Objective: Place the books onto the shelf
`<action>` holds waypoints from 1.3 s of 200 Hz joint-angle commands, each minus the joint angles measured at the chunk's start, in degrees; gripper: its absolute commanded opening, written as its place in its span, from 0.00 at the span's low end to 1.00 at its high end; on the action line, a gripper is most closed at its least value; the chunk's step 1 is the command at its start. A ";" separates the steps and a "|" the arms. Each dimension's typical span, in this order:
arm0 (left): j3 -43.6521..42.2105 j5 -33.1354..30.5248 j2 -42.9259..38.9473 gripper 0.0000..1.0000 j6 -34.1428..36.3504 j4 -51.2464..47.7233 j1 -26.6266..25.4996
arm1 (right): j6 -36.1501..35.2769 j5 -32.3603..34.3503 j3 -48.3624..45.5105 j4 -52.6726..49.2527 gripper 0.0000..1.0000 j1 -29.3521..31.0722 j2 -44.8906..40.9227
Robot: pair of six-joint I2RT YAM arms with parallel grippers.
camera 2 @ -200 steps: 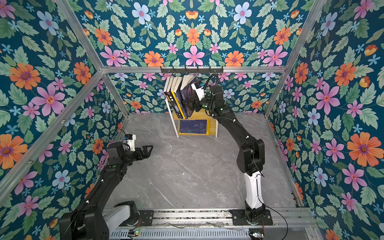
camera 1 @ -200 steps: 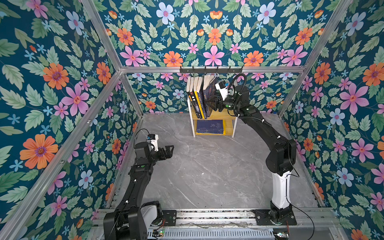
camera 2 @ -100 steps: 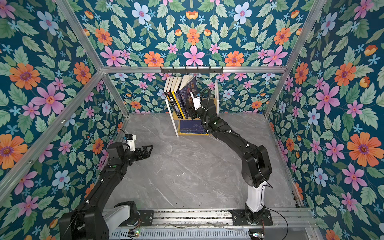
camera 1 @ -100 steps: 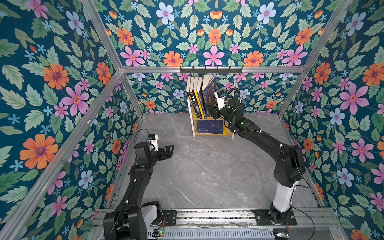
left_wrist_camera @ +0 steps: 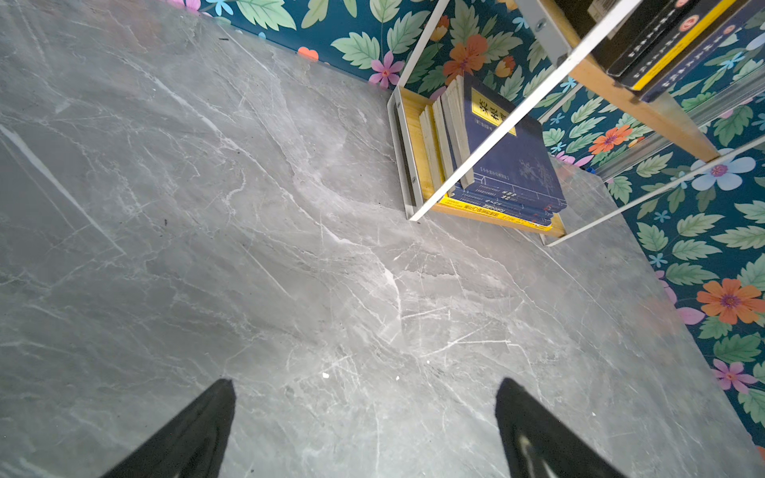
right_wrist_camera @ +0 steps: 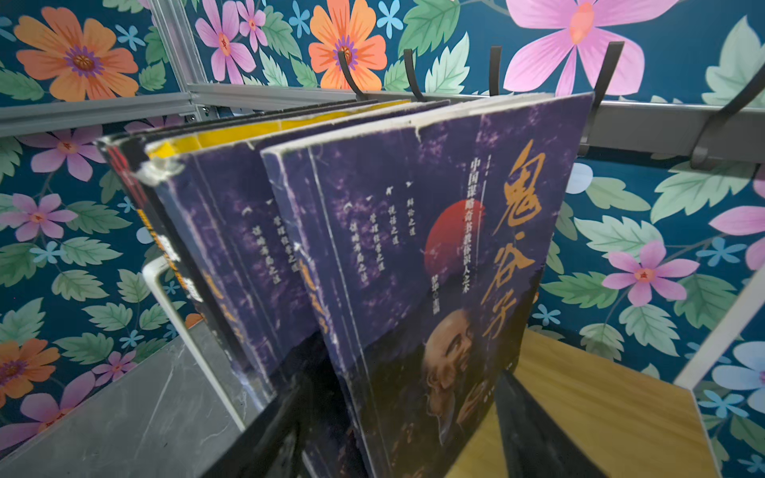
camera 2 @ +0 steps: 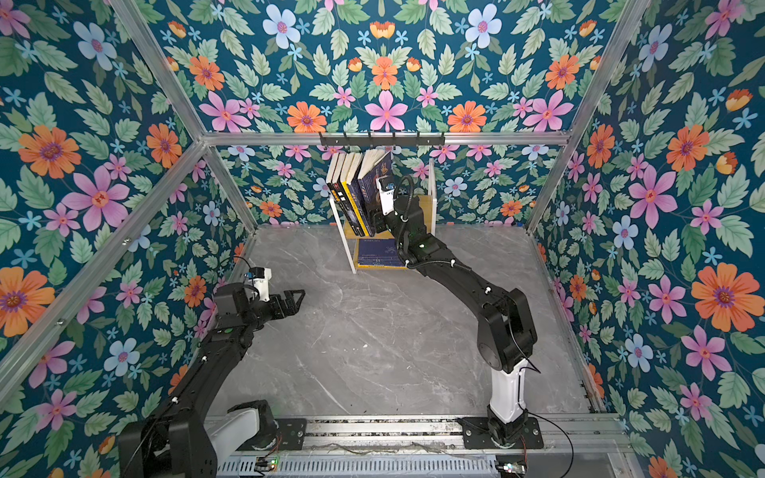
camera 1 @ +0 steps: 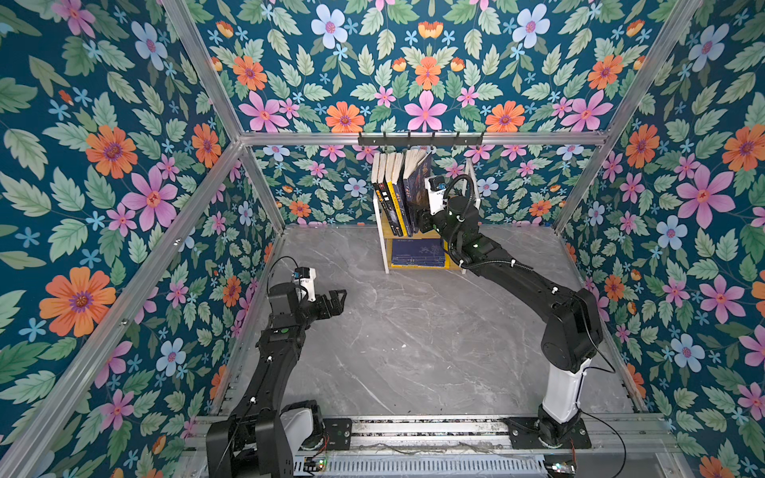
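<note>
All your books (camera 1: 399, 194) look to be on the shelf (camera 1: 384, 252) at twelve o'clock. Your left gripper (camera 1: 337, 302) is wide and empty. Your right gripper (camera 1: 423, 218) sits around the purple book (right_wrist_camera: 434, 248), and I cannot tell if it squeezes.

Teal floral-wallpaper walls (camera 1: 103, 165) rose beyond the left gripper (camera 1: 341, 301); a grey marble-veined floor (camera 1: 414, 331) lay beneath it. A black hook rail (camera 1: 420, 140), seemingly metal, hung on silver aluminium framing (camera 1: 289, 138).

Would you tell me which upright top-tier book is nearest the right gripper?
The purple old-man portrait book at the row's open end; the right gripper sits at its lower edge, other books stand beyond it.
</note>
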 commanded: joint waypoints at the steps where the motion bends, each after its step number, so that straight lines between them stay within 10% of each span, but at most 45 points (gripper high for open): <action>1: 0.14 -0.19 0.11 1.00 0.71 0.77 0.11 | -2.20 3.07 1.55 1.29 0.72 0.68 1.02; 82: -0.04 0.39 0.10 1.00 0.36 1.00 0.11 | -8.29 13.57 5.04 0.74 0.56 2.75 5.43; 146: -0.06 0.24 0.11 1.00 0.45 0.94 0.09 | -14.38 17.47 4.82 1.14 0.21 4.94 4.58; 260: -0.22 0.34 0.25 1.00 0.36 1.12 0.11 | -13.10 17.11 4.22 0.44 0.20 5.97 3.38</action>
